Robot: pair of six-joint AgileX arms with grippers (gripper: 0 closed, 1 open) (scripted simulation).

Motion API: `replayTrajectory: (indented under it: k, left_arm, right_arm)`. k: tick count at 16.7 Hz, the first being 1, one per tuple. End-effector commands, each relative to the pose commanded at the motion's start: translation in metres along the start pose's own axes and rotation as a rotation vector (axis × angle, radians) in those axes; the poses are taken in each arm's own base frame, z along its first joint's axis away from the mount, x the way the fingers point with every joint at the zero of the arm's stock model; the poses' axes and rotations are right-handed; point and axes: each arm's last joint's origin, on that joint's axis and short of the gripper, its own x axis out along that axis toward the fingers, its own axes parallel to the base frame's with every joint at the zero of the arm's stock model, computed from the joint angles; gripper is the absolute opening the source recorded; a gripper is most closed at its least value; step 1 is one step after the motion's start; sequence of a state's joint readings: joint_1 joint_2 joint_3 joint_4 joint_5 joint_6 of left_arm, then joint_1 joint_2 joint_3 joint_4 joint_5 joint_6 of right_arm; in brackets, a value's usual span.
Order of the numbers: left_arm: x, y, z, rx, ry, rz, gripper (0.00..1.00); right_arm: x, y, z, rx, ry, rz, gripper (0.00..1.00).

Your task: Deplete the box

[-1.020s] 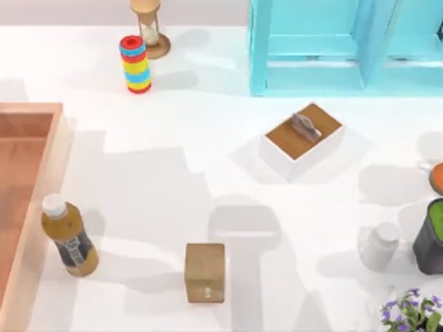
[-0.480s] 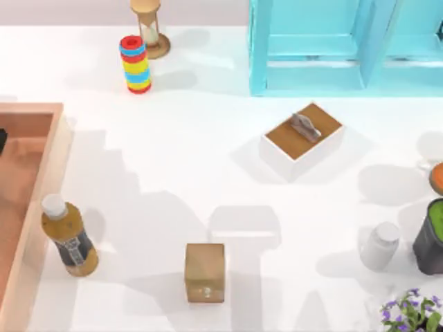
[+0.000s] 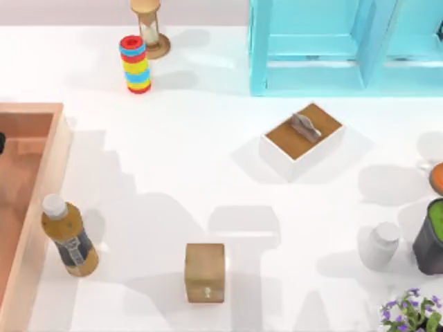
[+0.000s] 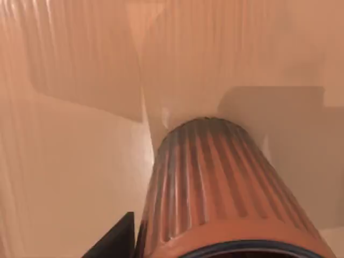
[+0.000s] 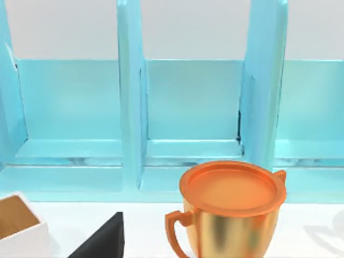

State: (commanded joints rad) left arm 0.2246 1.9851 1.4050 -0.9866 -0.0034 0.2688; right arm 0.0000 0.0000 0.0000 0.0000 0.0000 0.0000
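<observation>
The box (image 3: 57,149) is a big peach-wood crate with a reddish inside, at the table's left edge and cut off by the top view. A dark sliver of my left gripper (image 3: 1,143) shows over its inside. In the left wrist view the box floor (image 4: 70,161) lies close below. A ribbed orange cylinder with a blue rim (image 4: 215,183) lies right in front of the camera, with a dark part of the gripper (image 4: 115,241) beside it. My right gripper (image 5: 99,239) hangs near the table's right side, facing the blue shelf (image 5: 193,102).
Outside the box stand an amber bottle (image 3: 68,235), a tan cube (image 3: 205,272), a white box with a brown top (image 3: 302,138), a ring stack (image 3: 136,64) and an hourglass (image 3: 149,24). A blue shelf (image 3: 346,45) fills the back right. A white jar (image 3: 379,245), a dark pot (image 3: 432,235), flowers (image 3: 412,311) and an orange cup (image 5: 231,209) crowd the right.
A dark part of my left gripper has come into the top view at the left edge, over the box, and has sunk slightly lower. Nothing on the table has moved.
</observation>
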Motion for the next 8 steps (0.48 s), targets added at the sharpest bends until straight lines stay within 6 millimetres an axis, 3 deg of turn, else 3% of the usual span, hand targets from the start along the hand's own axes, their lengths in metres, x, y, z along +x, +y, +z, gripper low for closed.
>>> replayTrajectory:
  k: [8]
  left_arm:
    - [0.0, 0.0, 0.0, 0.0, 0.0, 0.0, 0.17]
  right_arm:
    - [0.0, 0.0, 0.0, 0.0, 0.0, 0.0, 1.0]
